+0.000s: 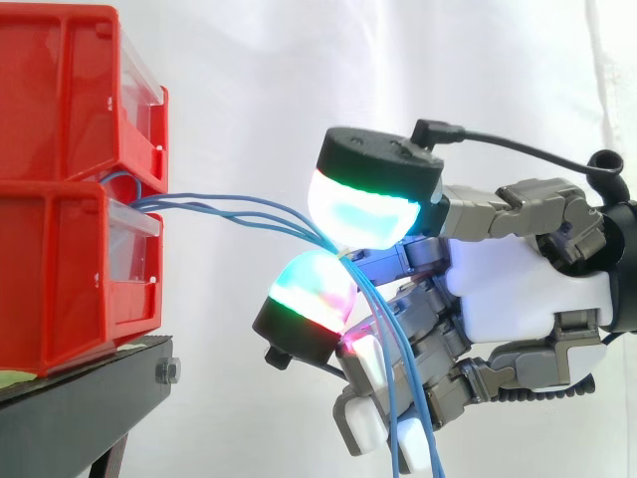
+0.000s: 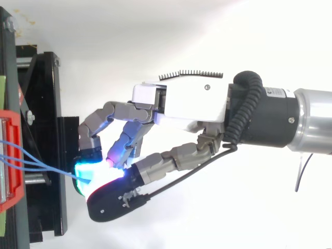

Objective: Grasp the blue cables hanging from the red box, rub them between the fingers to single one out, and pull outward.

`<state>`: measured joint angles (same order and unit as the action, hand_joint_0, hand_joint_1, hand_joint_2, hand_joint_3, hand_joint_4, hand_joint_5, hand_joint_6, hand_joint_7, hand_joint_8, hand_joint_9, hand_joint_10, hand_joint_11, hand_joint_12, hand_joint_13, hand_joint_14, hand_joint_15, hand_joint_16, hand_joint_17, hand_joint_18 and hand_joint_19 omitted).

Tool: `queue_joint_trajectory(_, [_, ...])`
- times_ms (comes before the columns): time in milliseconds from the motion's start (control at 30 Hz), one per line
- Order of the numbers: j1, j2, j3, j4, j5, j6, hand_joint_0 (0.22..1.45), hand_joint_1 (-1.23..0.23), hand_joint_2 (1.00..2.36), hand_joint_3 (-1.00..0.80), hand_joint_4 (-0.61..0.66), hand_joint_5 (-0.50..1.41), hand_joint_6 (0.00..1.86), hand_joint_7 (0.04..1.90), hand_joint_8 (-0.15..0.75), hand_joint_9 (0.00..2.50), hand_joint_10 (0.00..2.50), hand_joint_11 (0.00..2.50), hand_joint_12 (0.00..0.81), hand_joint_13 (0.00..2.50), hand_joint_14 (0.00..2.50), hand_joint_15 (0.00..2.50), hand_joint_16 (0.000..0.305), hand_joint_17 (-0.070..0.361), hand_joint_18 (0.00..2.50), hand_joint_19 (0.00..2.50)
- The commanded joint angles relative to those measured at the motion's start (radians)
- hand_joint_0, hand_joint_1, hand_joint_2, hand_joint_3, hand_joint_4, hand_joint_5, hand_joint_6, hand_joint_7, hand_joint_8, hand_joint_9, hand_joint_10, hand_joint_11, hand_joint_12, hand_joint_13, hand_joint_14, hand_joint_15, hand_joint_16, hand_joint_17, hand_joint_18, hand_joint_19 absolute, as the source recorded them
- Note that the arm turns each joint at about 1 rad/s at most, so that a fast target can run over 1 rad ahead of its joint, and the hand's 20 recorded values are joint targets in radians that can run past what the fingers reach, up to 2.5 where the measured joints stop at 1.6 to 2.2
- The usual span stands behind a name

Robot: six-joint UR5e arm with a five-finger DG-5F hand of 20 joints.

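Several thin blue cables (image 1: 234,211) run out of the gap between two stacked red bins (image 1: 70,189) and stretch rightward to my hand (image 1: 498,289). Two glowing cyan-green fingertip pads (image 1: 363,214) pinch the cables between them, to the right of the bins. Below the pinch the cables' loose ends (image 1: 393,398) hang down past the curled lower fingers. From above, the blue cables (image 2: 36,165) leave the red bin (image 2: 13,155) at the left edge and reach the glowing pads (image 2: 91,171) of my hand (image 2: 181,104).
The red bins rest on a black stand (image 1: 90,398) at the lower left, whose black frame (image 2: 49,145) lies just left of my fingers in the top view. A white curtain (image 1: 348,70) hangs behind everything.
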<state>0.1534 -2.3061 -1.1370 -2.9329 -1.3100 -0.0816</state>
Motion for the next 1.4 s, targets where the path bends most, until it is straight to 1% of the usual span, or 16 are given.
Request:
queue_joint_trajectory(0, [0.000, 0.001, 0.000, 0.001, 0.000, -0.001, 0.56, -0.66, 1.02, -0.21, 0.13, -0.15, 0.86, 1.08, 0.320, 1.03, 0.02, 0.69, 0.394, 0.93, 0.02, 0.64, 0.049, 0.111, 0.83, 0.74])
queue_joint_trajectory(33, [0.000, -0.001, 0.000, 0.001, 0.000, -0.001, 0.57, -0.68, 1.01, -0.19, 0.14, -0.15, 0.86, 1.07, 0.331, 1.03, 0.01, 0.69, 0.405, 0.94, 0.02, 0.64, 0.051, 0.116, 0.85, 0.72])
queue_joint_trajectory(100, [0.000, 0.001, 0.000, 0.001, 0.000, -0.003, 0.57, -0.71, 1.01, -0.17, 0.15, -0.16, 0.87, 1.07, 0.325, 1.02, 0.02, 0.69, 0.403, 0.94, 0.02, 0.64, 0.051, 0.116, 0.85, 0.72])
queue_joint_trajectory(167, [0.000, -0.001, 0.000, 0.001, 0.000, -0.003, 0.59, -0.78, 1.02, -0.17, 0.12, -0.17, 0.88, 1.08, 0.314, 1.00, 0.02, 0.71, 0.386, 0.92, 0.02, 0.64, 0.049, 0.109, 0.83, 0.72])
queue_joint_trajectory(200, [0.002, -0.001, 0.000, 0.001, 0.000, -0.003, 0.60, -0.79, 1.02, -0.17, 0.11, -0.17, 0.88, 1.08, 0.310, 0.98, 0.02, 0.72, 0.383, 0.92, 0.02, 0.64, 0.048, 0.108, 0.82, 0.72])
queue_joint_trajectory(267, [0.002, 0.001, 0.000, 0.000, 0.000, -0.001, 0.62, -0.84, 1.02, -0.18, 0.08, -0.18, 0.88, 1.13, 0.297, 0.96, 0.02, 0.73, 0.369, 0.90, 0.02, 0.64, 0.045, 0.102, 0.80, 0.72])
queue_joint_trajectory(333, [0.002, 0.001, 0.000, 0.000, 0.000, 0.000, 0.64, -0.86, 1.02, -0.19, 0.07, -0.18, 0.89, 1.13, 0.295, 0.95, 0.02, 0.72, 0.367, 0.89, 0.02, 0.64, 0.045, 0.102, 0.80, 0.71])
queue_joint_trajectory(400, [0.000, 0.001, 0.000, 0.000, 0.000, 0.000, 0.68, -0.91, 1.02, -0.22, 0.05, -0.18, 0.89, 1.09, 0.286, 0.93, 0.02, 0.71, 0.366, 0.88, 0.02, 0.63, 0.045, 0.101, 0.80, 0.68])
queue_joint_trajectory(467, [0.000, 0.001, 0.000, 0.000, 0.000, 0.000, 0.72, -0.93, 1.02, -0.28, 0.08, -0.19, 0.90, 1.15, 0.283, 0.92, 0.02, 0.72, 0.361, 0.87, 0.02, 0.63, 0.045, 0.101, 0.80, 0.67])
queue_joint_trajectory(600, [0.002, 0.001, 0.000, 0.000, 0.000, 0.000, 0.77, -0.95, 1.01, -0.35, 0.04, -0.19, 0.90, 1.11, 0.274, 0.90, 0.02, 0.70, 0.356, 0.86, 0.02, 0.62, 0.044, 0.099, 0.80, 0.65])
queue_joint_trajectory(767, [0.000, 0.001, 0.000, 0.000, 0.000, 0.000, 0.81, -0.94, 1.00, -0.47, -0.01, -0.19, 0.91, 1.06, 0.239, 0.87, 0.02, 0.68, 0.346, 0.84, 0.02, 0.61, 0.044, 0.098, 0.79, 0.64])
queue_joint_trajectory(900, [0.002, 0.001, 0.002, 0.000, 0.000, 0.000, 0.80, -0.95, 1.00, -0.47, 0.02, -0.19, 0.91, 1.04, 0.235, 0.87, 0.02, 0.69, 0.344, 0.85, 0.02, 0.61, 0.043, 0.097, 0.80, 0.63])
queue_joint_trajectory(1000, [0.000, 0.004, 0.003, 0.000, 0.001, 0.000, 0.75, -0.95, 1.01, -0.43, 0.08, -0.19, 0.90, 1.09, 0.236, 0.89, 0.02, 0.69, 0.343, 0.86, 0.02, 0.61, 0.043, 0.097, 0.81, 0.65])
queue_joint_trajectory(1100, [0.000, 0.002, 0.002, 0.000, 0.001, 0.000, 0.72, -0.93, 1.01, -0.41, 0.09, -0.19, 0.89, 1.14, 0.238, 0.90, 0.02, 0.67, 0.347, 0.87, 0.02, 0.62, 0.043, 0.097, 0.81, 0.66])
queue_joint_trajectory(1200, [0.000, 0.002, 0.003, 0.000, 0.000, 0.000, 0.68, -0.92, 1.00, -0.44, 0.09, -0.18, 0.89, 1.11, 0.241, 0.90, 0.02, 0.67, 0.350, 0.87, 0.02, 0.63, 0.043, 0.097, 0.81, 0.68])
queue_joint_trajectory(1367, [0.000, 0.002, 0.003, 0.000, 0.001, 0.000, 0.60, -0.87, 1.00, -0.50, 0.12, -0.17, 0.87, 1.03, 0.255, 0.92, 0.02, 0.67, 0.358, 0.87, 0.02, 0.63, 0.044, 0.098, 0.80, 0.70])
